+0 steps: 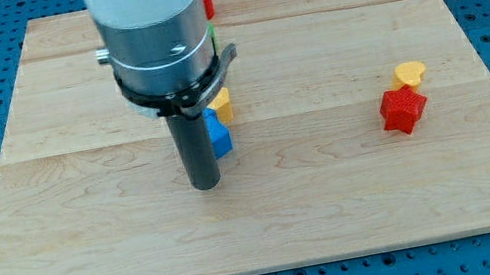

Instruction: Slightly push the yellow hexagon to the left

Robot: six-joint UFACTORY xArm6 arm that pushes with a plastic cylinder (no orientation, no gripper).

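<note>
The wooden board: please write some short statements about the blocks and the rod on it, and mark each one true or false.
1. My tip rests just left of the blue block. True.
2. The yellow block by the rod lies below the blue block. False: it lies above it.
3. The red star-shaped block touches a yellow heart-shaped block. True.
4. The red block at the board's top edge lies fully in view. False: the arm hides most of it.

My tip [206, 185] down, rod upright.
</note>
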